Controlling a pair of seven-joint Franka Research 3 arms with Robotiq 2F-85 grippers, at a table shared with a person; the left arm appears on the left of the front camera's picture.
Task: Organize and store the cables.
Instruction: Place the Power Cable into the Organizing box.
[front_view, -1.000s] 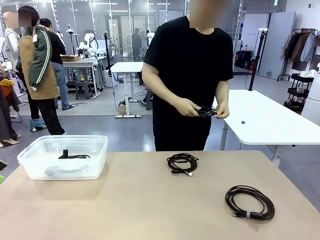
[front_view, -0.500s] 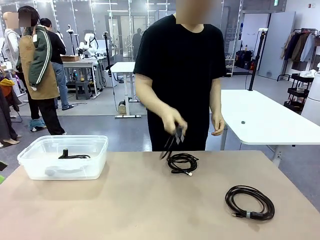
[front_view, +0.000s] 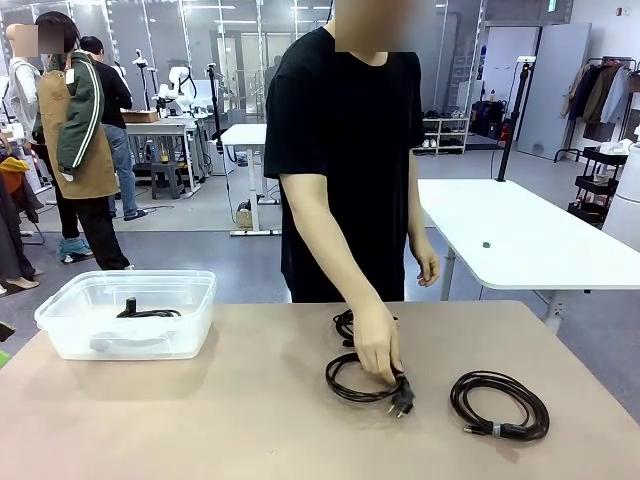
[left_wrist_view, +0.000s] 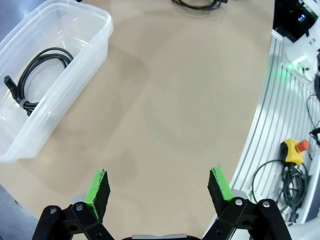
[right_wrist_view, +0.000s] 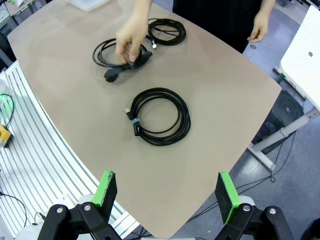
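A person's hand lays a coiled black cable with a black plug on the middle of the table. A smaller coil lies just behind it, partly hidden by the arm. A larger coil rests at the right. Another cable lies inside the clear bin at the left. My left gripper hangs open above bare table beside the bin and its cable. My right gripper is open, high above the larger coil, with the hand and the coil it holds beyond.
The tan table has bare room between the bin and the coils. Its curved edge runs next to a ribbed white base with loose wiring and a yellow emergency stop box. A white table stands behind the person.
The person has lowered a coiled cable from chest height onto the table, in front of the small coil, leaning in with one arm. Neither gripper's jaws have changed.
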